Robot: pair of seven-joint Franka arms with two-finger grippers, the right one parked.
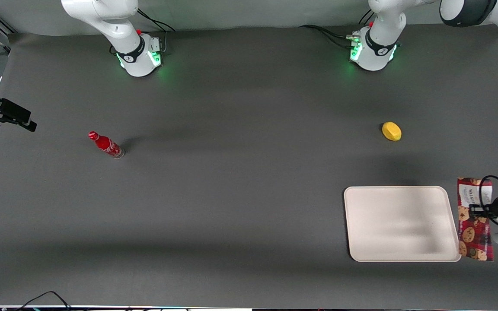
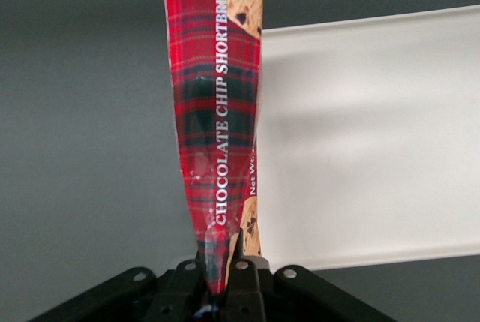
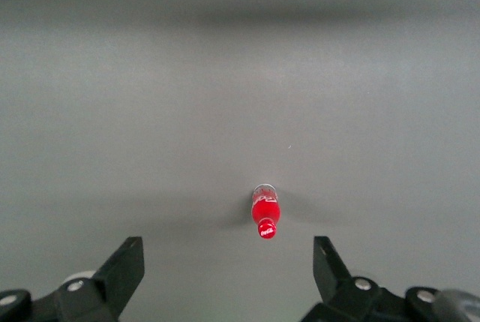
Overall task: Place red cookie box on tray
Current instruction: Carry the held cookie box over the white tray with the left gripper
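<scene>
The red cookie box [image 1: 474,218], a long dark-red tartan pack printed with cookies, is held in the air beside the tray [image 1: 400,223] at the working arm's end of the table, along the tray's shorter side. My gripper [image 1: 476,211] is over the box's middle, shut on it. In the left wrist view the box [image 2: 217,123] stretches away from the gripper [image 2: 219,281], pinched between both fingers, with the cream-white tray [image 2: 375,149] alongside it. The tray's surface is bare.
A yellow lemon-like object [image 1: 391,131] sits farther from the front camera than the tray. A small red bottle [image 1: 106,145] stands toward the parked arm's end of the table, also seen in the right wrist view as the bottle [image 3: 265,213].
</scene>
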